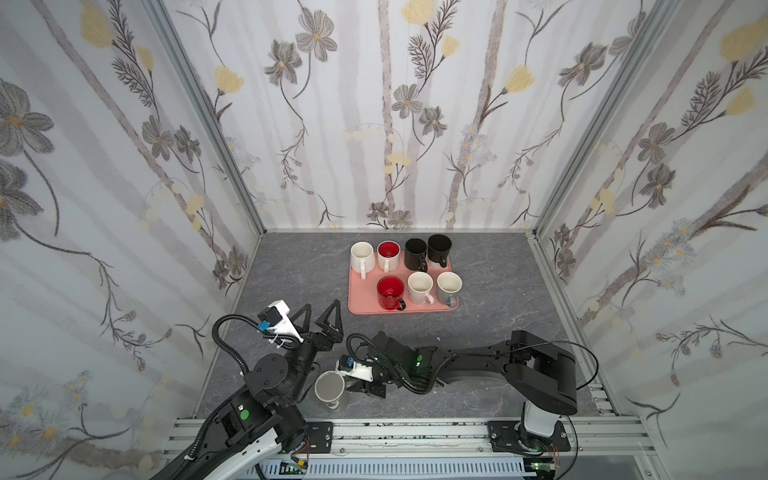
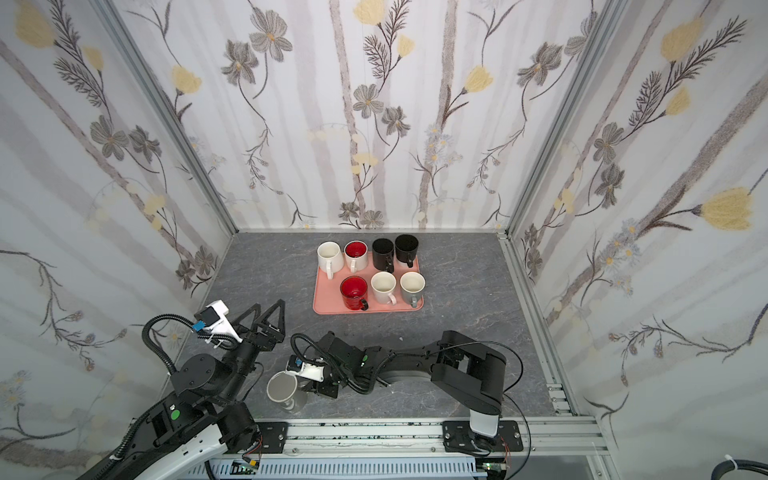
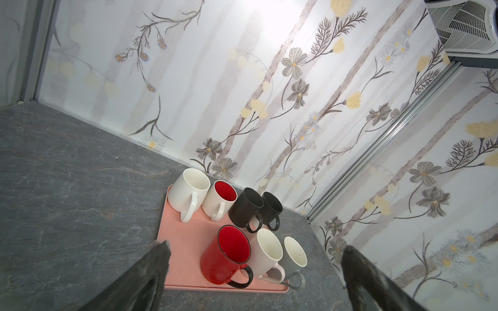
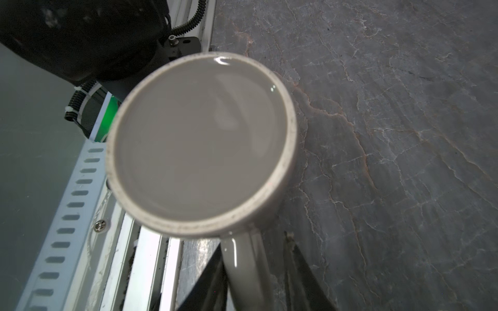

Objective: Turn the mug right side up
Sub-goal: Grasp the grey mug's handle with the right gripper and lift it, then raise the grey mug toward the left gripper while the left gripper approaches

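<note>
Right now I am seeing the right end effector (image 4: pixel 252 255) straddling the handle (image 4: pixel 242 269) of the grey mug (image 4: pixel 199 140). One finger (image 4: pixel 213 280) is pressing against the handle, while its partner is showing a thin dark gap, so I cannot tell whether it is clamping yet. The mug is sitting base-up on the table (image 1: pixel 291 270), well apart from the pink tray (image 1: pixel 361 307), on the tray's robot side and past its left corner. The left end effector (image 1: pixel 321 304) is hovering between mug and tray, fingers spread wide and empty. The tray is carrying seven upright mugs (image 1: pixel 420 286).
</note>
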Controlling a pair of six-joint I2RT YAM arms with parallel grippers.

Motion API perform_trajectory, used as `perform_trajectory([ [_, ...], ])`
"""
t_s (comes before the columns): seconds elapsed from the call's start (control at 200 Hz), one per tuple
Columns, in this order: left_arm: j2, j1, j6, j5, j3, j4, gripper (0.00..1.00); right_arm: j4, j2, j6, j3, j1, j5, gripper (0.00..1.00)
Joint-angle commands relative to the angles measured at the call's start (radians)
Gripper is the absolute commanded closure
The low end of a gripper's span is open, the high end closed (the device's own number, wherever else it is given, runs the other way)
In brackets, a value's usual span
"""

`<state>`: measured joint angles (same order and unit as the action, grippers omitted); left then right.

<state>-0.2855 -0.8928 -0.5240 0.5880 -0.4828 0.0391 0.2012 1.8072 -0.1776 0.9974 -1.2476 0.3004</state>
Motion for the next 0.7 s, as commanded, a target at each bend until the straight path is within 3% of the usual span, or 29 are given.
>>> perform_trajectory([
  [0.0, 0.004, 0.000, -0.015, 0.021, -0.011, 0.005, 0.00, 0.052, -0.010, -0.012, -0.011, -0.003, -0.050, 0.81],
  [0.065, 0.003, 0.001, -0.016, 0.018, -0.011, 0.004, 0.00, 0.062, -0.015, -0.008, -0.021, -0.002, -0.064, 0.91],
  [0.095, 0.005, 0.001, -0.015, 0.019, -0.010, 0.003, 0.00, 0.066, -0.019, -0.002, -0.027, -0.002, -0.073, 1.00],
  [0.455, -0.008, 0.000, -0.010, 0.002, 0.006, -0.033, 0.00, 0.230, -0.205, 0.136, -0.235, 0.029, -0.208, 1.00],
  [0.694, -0.082, 0.000, -0.014, -0.087, 0.013, -0.077, 0.00, 0.342, -0.467, 0.292, -0.424, 0.128, -0.243, 1.00],
])
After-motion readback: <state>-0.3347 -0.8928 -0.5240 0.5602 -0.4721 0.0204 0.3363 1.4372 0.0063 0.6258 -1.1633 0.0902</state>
